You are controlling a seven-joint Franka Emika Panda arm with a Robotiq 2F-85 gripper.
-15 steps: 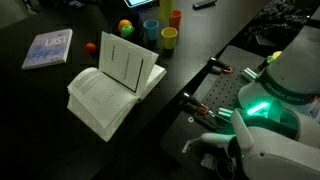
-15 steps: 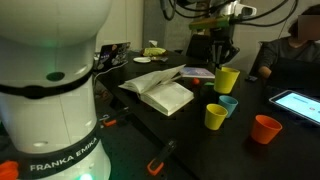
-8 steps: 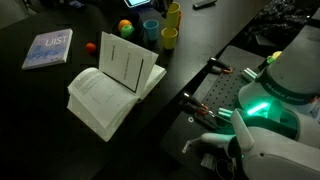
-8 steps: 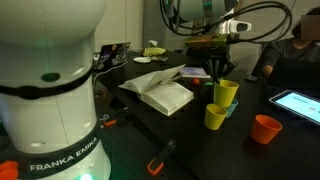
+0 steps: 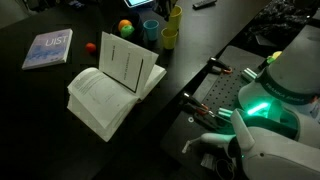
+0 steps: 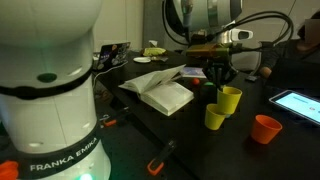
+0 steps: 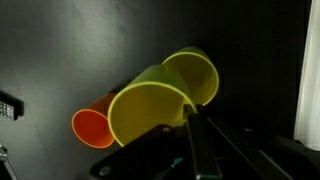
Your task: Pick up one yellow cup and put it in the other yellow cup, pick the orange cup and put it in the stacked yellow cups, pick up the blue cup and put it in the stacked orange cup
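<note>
Yellow cup, plain and tapered, hangs pinched at its rim between closed jaws.

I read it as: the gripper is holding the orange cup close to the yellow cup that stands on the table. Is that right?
Not quite. The gripper holds a yellow cup, not the orange one. The exterior view shows it close to the other yellow cup that stands on the table, while the orange cup stands apart from both, clear of the gripper.

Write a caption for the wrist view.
Gripper holds a yellow cup beside the second yellow cup, orange cup alongside.
</note>
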